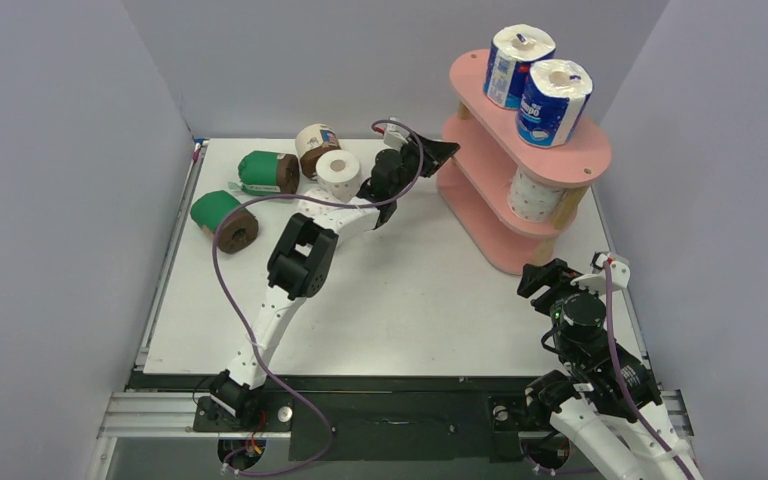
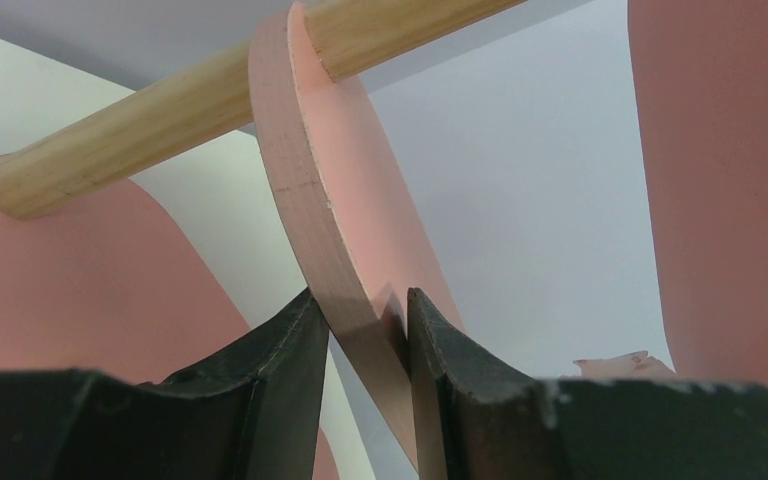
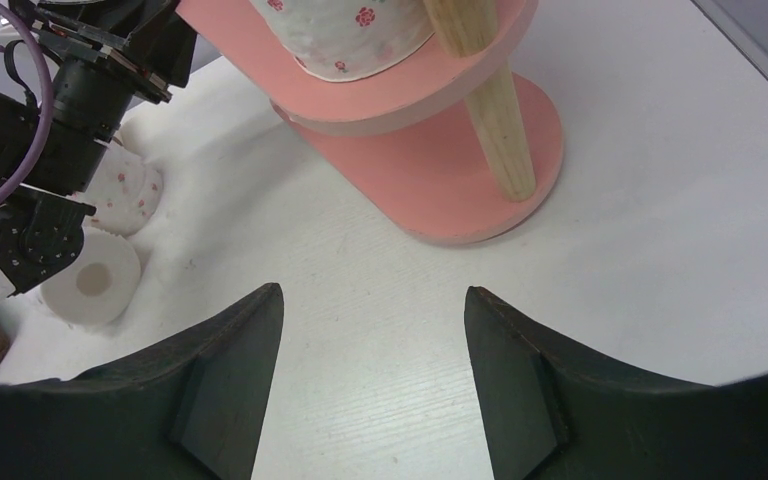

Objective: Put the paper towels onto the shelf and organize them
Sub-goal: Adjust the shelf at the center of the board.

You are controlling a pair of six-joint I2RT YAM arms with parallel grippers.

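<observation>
The pink shelf (image 1: 472, 88) stands at the back right. Two blue-white rolls (image 1: 518, 62) (image 1: 554, 102) sit on its top board and a pink-dotted white roll (image 1: 534, 195) on the middle board. My left gripper (image 1: 444, 153) is shut on the left end of the middle board; the left wrist view shows the board's edge (image 2: 310, 200) pinched between the jaws (image 2: 365, 310). Two green rolls (image 1: 268, 172) (image 1: 223, 220), a cream-wrapped roll (image 1: 316, 148) and a white roll (image 1: 338, 172) lie at the back left. My right gripper (image 1: 550, 275) (image 3: 372, 295) is open and empty over the table, near the shelf's front end.
A wooden post (image 2: 160, 110) joins the boards. In the right wrist view the left arm (image 3: 60, 100) hangs over two white rolls (image 3: 90, 285) (image 3: 125, 190), and the shelf's bottom board (image 3: 430, 190) lies just ahead. Grey walls enclose the table on three sides.
</observation>
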